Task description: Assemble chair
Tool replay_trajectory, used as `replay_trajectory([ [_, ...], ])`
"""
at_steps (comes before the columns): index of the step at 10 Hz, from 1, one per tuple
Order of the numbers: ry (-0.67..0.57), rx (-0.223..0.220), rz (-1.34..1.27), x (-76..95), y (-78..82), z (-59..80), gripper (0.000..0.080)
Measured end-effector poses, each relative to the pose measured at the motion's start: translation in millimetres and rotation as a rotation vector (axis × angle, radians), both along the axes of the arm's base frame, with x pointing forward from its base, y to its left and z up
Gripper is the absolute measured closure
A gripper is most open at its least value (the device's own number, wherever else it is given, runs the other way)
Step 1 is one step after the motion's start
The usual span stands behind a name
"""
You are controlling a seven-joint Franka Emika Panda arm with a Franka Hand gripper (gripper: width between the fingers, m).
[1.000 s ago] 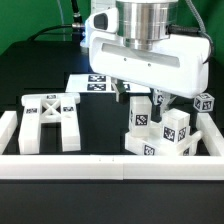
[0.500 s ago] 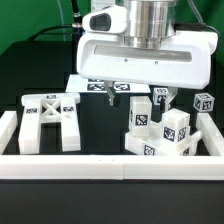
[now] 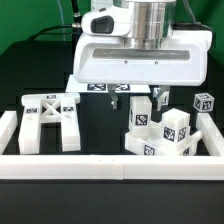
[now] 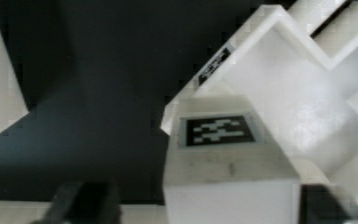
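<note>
While the gripper (image 3: 139,97) hangs low over the exterior view's right half of the bench (image 3: 100,128), its two dark fingers (image 3: 160,97) come down on either side of the top of an upright tagged block (image 3: 141,116). The jaws stand some way apart with that block between them. Whether the pads press on it or merely flank it cannot be told from either view.

In the wrist view the same block (image 4: 220,135) fills the middle, its square tag facing the camera, and one dark finger (image 4: 78,205) shows beside it over the black surface.

That block belongs to a tight cluster of white chair parts near the bench's front corner on the exterior view's right. A larger tagged block (image 3: 176,130) stands just beside it, and a lower tagged piece (image 3: 150,148) sits in front, close to the front border rail (image 3: 100,165). A small tagged cube (image 3: 205,103) stands a little apart, toward the right edge.

The X-braced frame (image 3: 50,118) lies flat near the left edge, well apart from the cluster, its tags facing up.

Behind the gripper, toward the far edge, the marker board (image 3: 97,88) lies flat and is partly covered by the gripper's white body.
</note>
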State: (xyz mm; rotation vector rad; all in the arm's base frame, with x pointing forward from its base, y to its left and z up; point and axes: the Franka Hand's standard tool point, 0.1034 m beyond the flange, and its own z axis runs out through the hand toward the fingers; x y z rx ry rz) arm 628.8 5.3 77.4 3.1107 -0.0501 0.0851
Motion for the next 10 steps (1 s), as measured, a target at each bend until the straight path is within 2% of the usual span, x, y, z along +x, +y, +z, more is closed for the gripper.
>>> replay_trajectory([
  [1,-0.001,0.000,0.000,0.2,0.0,0.2,0.0402],
  [2,-0.001,0.001,-0.011,0.2,0.1,0.2,0.0506],
  [5,-0.005,0.009,-0.109,0.1,-0.1,0.0,0.0506],
  [10,-0.017,0.072,-0.666,0.0,6.1,1.0,0.0506],
])
